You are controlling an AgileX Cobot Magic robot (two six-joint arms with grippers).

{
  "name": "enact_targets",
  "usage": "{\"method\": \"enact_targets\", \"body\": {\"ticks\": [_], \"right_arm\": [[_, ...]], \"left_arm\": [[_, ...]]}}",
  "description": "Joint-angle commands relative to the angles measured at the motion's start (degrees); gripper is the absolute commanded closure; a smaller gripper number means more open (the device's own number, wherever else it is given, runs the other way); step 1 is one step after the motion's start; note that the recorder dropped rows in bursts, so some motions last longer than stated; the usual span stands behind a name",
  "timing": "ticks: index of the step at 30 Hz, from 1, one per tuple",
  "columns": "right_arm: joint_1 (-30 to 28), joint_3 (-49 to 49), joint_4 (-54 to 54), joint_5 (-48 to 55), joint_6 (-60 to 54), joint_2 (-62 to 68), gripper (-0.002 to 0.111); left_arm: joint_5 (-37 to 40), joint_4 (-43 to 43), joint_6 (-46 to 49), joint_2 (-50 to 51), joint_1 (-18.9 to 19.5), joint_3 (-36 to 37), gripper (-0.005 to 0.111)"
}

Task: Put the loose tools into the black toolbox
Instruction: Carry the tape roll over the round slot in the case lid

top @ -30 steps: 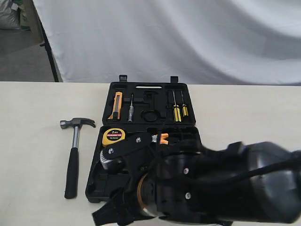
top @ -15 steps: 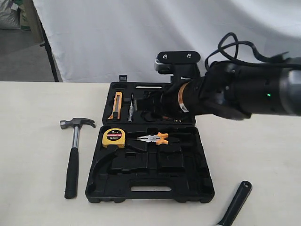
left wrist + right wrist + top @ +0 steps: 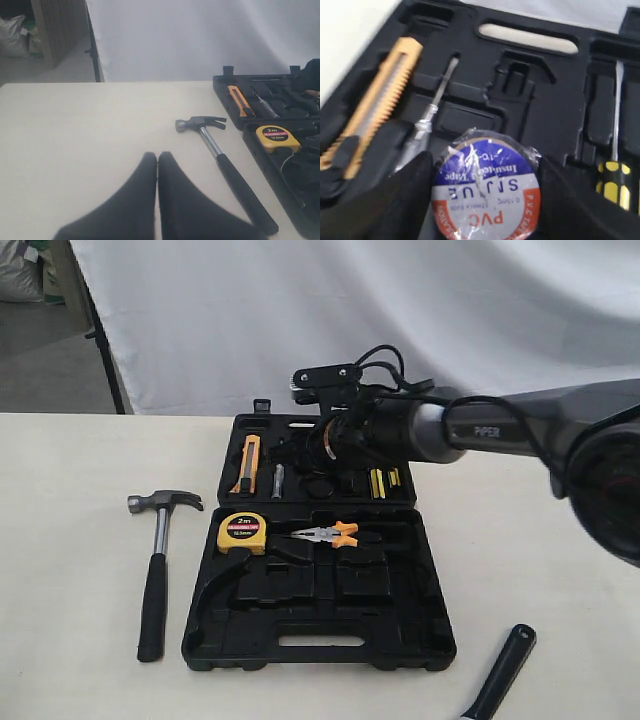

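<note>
Exterior view, nearest first: the black handle of the wrench (image 3: 500,672) pokes in at the near edge of the table (image 3: 60,660), its head out of frame, well apart from both grippers. Next comes the black toolbox (image 3: 400,630), lying open, its near half holding the yellow tape measure (image 3: 241,530) and orange-handled pliers (image 3: 330,533). The hammer (image 3: 155,575) lies on the table just beside the case's left side, head away from the camera. It will likely be head-heavy and rigid, so a grip on the handle close to the head looks safest. The left gripper (image 3: 157,156) hangs over bare table with its fingers pressed together on nothing, the hammer off to one side of it. Farther back, over the far half of the case, the right gripper (image 3: 484,175) is clamped on the tape roll (image 3: 485,200), one finger (image 3: 390,200) on each side of its outer edge. The roll looks light and stiff, but its glossy wrap may be slippery, so this across-the-rim hold seems sound. It hangs between the utility knife (image 3: 380,100) and the yellow-handled screwdrivers (image 3: 615,180), above what appears to be a ring-shaped recess (image 3: 322,486); whether it touches the moulding I cannot tell.
</note>
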Motion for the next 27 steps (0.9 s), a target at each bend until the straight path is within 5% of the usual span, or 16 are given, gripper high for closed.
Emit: {"method": "enact_targets", "body": {"ticks": [1, 27], "right_arm": [[-0.3, -5.2, 2.6, 6.3, -1.4, 4.9, 0.109], [0.0, -5.7, 14.8, 9.2, -6.3, 6.3, 0.109]], "left_arm": [[0.0, -0.4, 0.0, -0.2, 0.1, 0.1, 0.106], [0.0, -0.4, 0.0, -0.2, 0.1, 0.1, 0.106]]}}
